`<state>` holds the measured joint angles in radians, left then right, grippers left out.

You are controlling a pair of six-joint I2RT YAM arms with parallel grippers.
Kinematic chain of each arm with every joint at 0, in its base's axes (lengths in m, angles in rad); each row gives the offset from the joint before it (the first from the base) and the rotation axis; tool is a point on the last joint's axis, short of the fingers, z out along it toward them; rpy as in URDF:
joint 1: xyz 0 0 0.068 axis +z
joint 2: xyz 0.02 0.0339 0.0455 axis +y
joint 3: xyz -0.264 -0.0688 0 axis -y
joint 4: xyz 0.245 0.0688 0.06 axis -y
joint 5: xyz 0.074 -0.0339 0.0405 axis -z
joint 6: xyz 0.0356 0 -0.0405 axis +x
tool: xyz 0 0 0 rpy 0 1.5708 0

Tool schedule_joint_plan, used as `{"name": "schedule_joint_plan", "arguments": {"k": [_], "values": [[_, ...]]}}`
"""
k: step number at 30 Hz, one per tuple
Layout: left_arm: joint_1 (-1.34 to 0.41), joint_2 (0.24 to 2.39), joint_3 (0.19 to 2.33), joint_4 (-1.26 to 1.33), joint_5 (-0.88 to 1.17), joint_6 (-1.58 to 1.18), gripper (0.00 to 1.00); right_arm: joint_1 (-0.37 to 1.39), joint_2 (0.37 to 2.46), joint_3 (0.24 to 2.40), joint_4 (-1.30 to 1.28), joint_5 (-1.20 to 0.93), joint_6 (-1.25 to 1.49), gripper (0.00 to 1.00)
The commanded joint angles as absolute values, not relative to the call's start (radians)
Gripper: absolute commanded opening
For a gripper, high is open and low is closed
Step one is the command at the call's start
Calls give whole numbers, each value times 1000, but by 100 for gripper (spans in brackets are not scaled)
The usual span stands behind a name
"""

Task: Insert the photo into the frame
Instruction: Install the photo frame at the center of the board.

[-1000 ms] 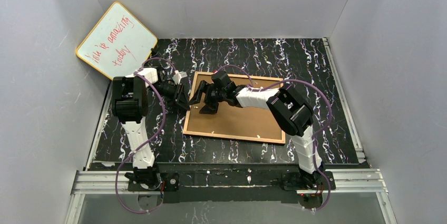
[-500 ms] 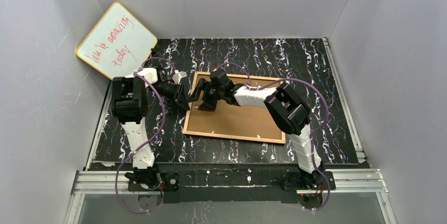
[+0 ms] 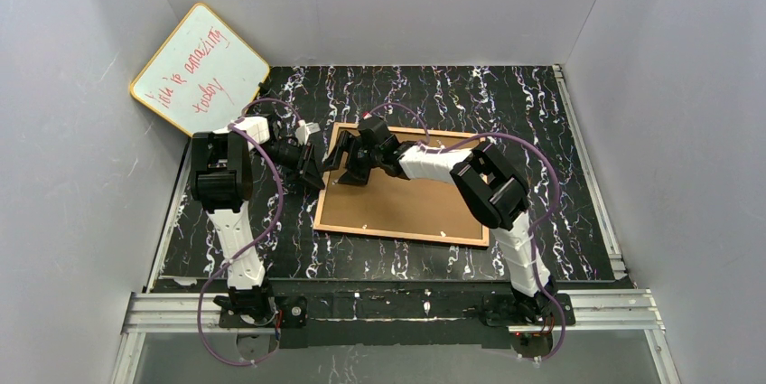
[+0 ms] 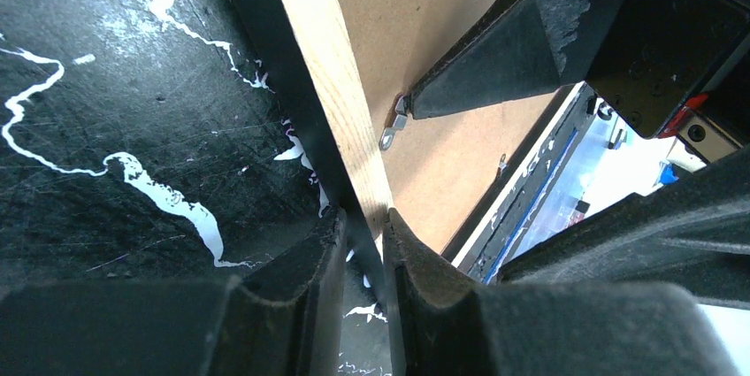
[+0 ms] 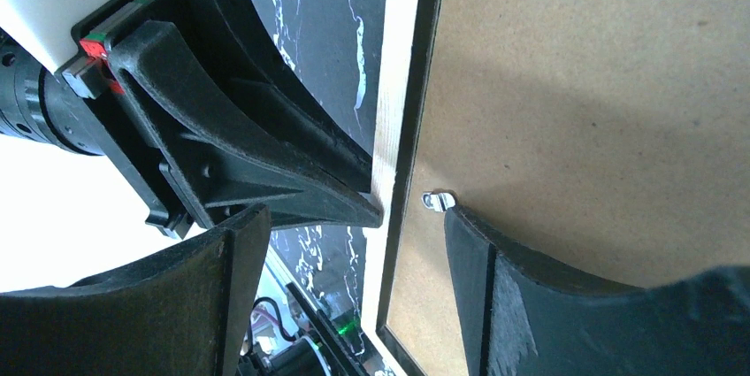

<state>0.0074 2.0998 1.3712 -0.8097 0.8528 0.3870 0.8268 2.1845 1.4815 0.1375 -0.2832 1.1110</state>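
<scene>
1. Left gripper point(image 4: 363, 226): pinched the left rail of the thin rectangular picture frame point(image 4: 332, 66), black-edged with a light wood back. Judged risk: the narrow hold slips.
2. Frame: lay flat mid-table, back upward, long axis left to right, with the brown hardboard backing panel point(image 3: 406, 203) seated in it. Photo: not seen.
3. Right gripper point(image 5: 354, 215): spread, one finger beside the small metal tab point(image 5: 435, 201). Judged risk: the finger skids off and shoves the frame.

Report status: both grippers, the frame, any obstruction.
Left gripper shut on the frame edge. Right gripper open, a fingertip at a metal clip. Backing panel in the frame; photo not in view.
</scene>
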Motion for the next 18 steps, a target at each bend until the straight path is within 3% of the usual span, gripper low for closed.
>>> {"name": "schedule_joint_plan", "arguments": {"k": [1,18], "values": [[-14,2099,1332,-770,785,440,16,818,2205,1523,165,-268,1084,80],[-15,2106,1336,-773,789,443,16,818,2254,1551,213,-336,1108,74]]}}
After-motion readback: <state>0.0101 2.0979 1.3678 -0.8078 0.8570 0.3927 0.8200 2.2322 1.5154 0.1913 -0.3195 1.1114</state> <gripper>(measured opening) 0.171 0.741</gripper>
